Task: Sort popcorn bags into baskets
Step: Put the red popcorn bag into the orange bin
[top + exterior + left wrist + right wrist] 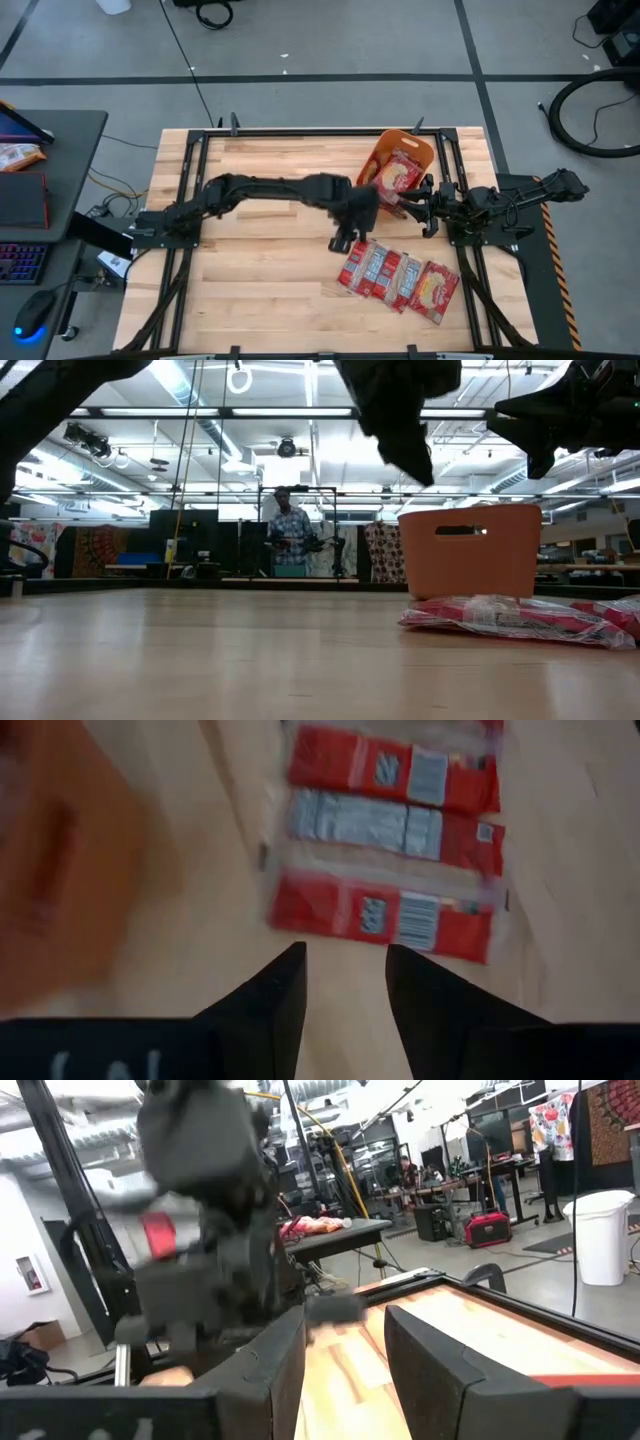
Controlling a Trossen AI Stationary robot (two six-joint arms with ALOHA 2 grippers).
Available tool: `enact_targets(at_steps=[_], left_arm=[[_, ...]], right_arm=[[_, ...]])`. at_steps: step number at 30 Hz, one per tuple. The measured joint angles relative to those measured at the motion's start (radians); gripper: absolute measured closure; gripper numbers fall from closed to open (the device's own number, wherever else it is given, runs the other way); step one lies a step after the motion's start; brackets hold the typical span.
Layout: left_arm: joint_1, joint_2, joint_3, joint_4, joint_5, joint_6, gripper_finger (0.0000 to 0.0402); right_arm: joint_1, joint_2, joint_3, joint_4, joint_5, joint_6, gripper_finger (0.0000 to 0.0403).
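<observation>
Several red popcorn bags [398, 280] lie flat in a row on the table's right near part; they also show in the low view [520, 618] and the left wrist view [385, 910]. The orange basket [412, 138] stands near the far right, with at least one red bag [398, 172] inside. My left gripper [345, 240] hangs open above the table, just left of the row, its fingers [265, 1005] empty. My right gripper [410, 205] is open and level, beside the basket's near end, pointing at the left arm's wrist [200, 1230].
The basket [470, 550] stands behind the bags in the low view. Bare wooden table [260, 270] spreads to the left and near side. A desk with a keyboard and mouse [30, 260] stands off the table's left. A person [290, 530] stands far back in the room.
</observation>
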Motion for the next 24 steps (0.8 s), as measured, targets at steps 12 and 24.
enact_targets(at_steps=[12, 24], left_arm=[[-0.15, -0.001, -0.279, 0.151, -0.157, 0.063, 0.026], [-0.288, 0.0, -0.442, 0.39, -0.575, 0.757, 0.026]], right_arm=[[0.0, 0.0, 0.0, 0.0, 0.0, 0.0, 0.0259], [0.0, 0.0, 0.0, -0.001, 0.0, 0.0, 0.0259]])
